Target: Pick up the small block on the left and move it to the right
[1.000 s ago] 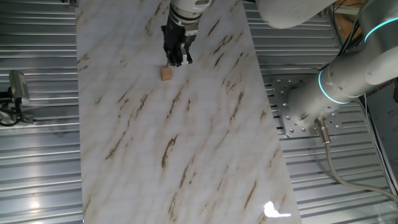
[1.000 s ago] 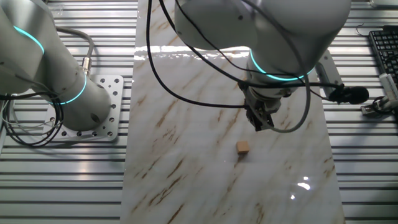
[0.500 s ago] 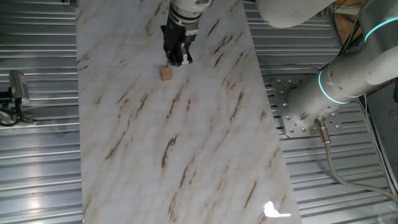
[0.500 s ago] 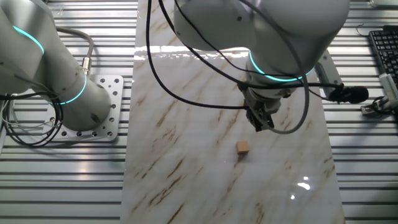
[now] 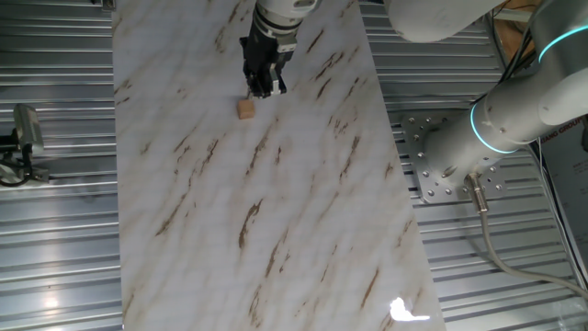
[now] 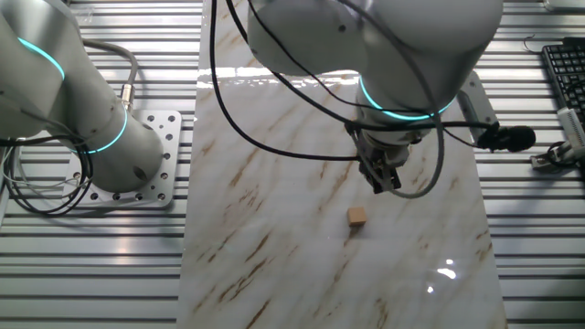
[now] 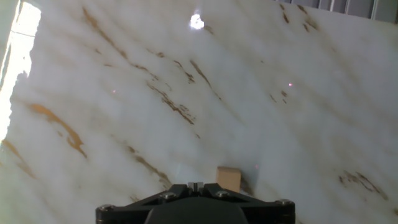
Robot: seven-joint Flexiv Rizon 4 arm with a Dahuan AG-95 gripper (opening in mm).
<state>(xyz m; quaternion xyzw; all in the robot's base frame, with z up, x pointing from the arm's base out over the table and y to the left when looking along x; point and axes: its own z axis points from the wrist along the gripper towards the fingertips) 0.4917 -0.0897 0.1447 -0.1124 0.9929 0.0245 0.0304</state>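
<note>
The small block is a tiny light-brown wooden cube lying free on the white marble board. It also shows in the other fixed view and at the bottom of the hand view. My gripper hangs just beside and above the block, not touching it. It shows too in the other fixed view. In the hand view the gripper has its fingers pressed together with nothing between them, and the block sits just right of them.
The marble board lies on a ribbed metal table. The arm's base plate is beside the board. A keyboard and a black-tipped tool are at the right. A small grey device is at the left.
The arm has shifted slightly but the gripper has stayed about as close to the block. The block has not moved.
</note>
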